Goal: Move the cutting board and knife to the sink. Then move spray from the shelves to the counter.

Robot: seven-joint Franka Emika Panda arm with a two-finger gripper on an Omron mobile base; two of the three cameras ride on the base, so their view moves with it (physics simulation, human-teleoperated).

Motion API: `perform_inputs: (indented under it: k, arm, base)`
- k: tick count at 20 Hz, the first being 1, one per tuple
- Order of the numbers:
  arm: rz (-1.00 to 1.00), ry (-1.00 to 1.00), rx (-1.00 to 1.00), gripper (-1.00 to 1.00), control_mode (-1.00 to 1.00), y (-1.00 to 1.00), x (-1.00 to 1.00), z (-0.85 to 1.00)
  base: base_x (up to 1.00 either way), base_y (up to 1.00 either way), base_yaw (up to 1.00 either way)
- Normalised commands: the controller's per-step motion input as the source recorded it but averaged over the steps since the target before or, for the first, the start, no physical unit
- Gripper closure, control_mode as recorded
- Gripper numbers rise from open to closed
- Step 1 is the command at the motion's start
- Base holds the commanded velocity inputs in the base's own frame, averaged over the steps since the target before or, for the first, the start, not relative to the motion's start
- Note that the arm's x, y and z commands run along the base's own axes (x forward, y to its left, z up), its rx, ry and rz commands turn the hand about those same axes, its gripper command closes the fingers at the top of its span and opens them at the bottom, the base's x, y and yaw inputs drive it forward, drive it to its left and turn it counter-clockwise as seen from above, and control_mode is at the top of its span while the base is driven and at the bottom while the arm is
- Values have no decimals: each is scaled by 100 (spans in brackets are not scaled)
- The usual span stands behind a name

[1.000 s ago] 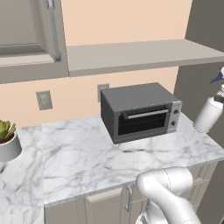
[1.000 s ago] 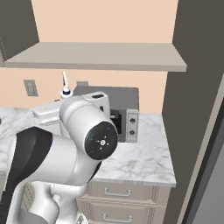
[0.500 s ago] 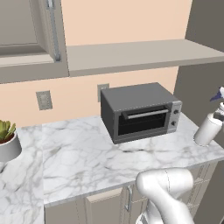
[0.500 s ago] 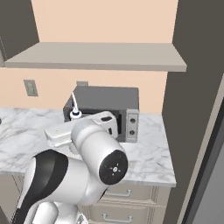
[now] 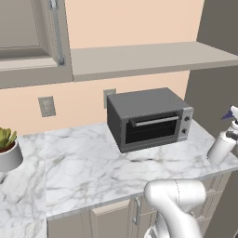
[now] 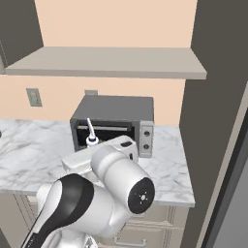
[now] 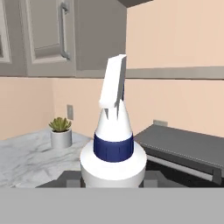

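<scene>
The spray (image 7: 113, 144) stands upright right in front of the hand camera, its white body rising from between the two dark fingertips (image 7: 70, 180) — one tip shows at each side of the bottle's upper part, pressed close against it, so the gripper (image 7: 113, 181) is clamped on the spray. The blue collar sits above the fingers and the white trigger nozzle points up and away from them.

In the left base view the spray (image 5: 222, 145) hangs at the right edge, low over the near right corner of the counter (image 5: 93, 167); whether its base touches the marble cannot be told. In the right base view just the thin white tip of the bottle (image 6: 90, 133) pokes up behind the arm's forearm.

Beyond the fingers and to their right sits the grey toaster oven (image 7: 183, 146), on the counter (image 7: 26, 157) against the wall. Further off, to the left of the fingers, is a small potted plant (image 7: 60, 132) in a white pot. Above the oven runs the shelves' flat grey slab (image 5: 148, 58) — well above the gripper. Upper cabinet doors (image 7: 43, 35) with a metal handle fill the area up and left of the fingers.
</scene>
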Motion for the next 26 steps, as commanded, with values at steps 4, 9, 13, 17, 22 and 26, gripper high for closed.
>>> perform_inputs:
  k: [4,9,13,17,22,26]
  arm:
    - [0,-4,0,100,-100,11,10,-51]
    - [0,-1,0,100,-100,18,12,-43]
    - [0,-1,0,100,-100,19,26,-31]
    - [0,-3,0,100,-100,9,27,-12]
    - [0,0,0,100,-100,13,31,-26]
    - [0,0,0,100,-100,14,27,-32]
  base:
    - [0,0,0]
    - [0,0,0]
    - [0,0,0]
    - [0,0,0]
    - [0,0,0]
    - [0,0,0]
